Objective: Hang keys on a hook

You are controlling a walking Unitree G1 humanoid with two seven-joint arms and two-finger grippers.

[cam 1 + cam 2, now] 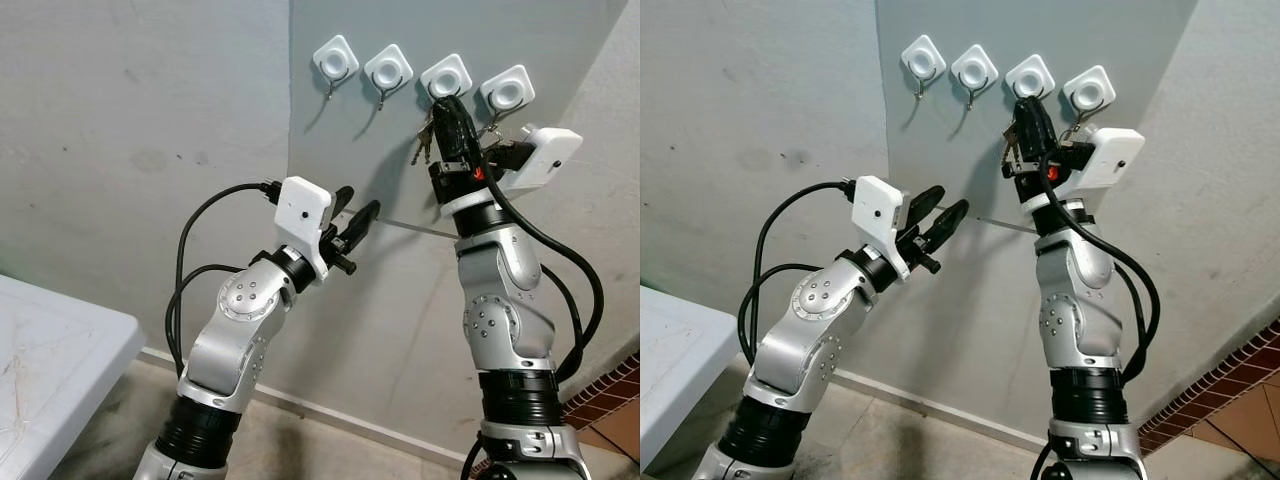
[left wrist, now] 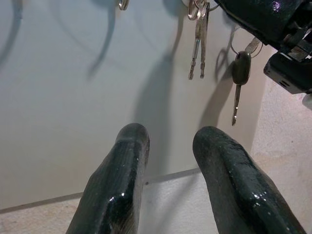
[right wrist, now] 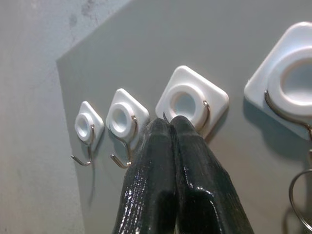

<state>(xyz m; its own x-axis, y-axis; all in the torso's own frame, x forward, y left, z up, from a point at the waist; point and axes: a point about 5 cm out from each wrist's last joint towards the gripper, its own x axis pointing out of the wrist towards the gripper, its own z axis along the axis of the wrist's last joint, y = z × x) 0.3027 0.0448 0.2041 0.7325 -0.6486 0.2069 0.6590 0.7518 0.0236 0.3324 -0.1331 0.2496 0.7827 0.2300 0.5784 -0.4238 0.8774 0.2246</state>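
Four white hooks sit in a row on a grey wall panel. My right gripper is raised to the third hook, its fingers pressed shut right under the wire hook. A bunch of silver keys dangles just below the fingertips; its ring runs up toward them. On the fourth hook hangs a black-headed key. My left gripper is open and holds nothing, lower and to the left, pointing at the wall.
The first hook and second hook are bare. A white table stands at the lower left. Brick-red tiles show at the lower right. A skirting line runs along the base of the wall.
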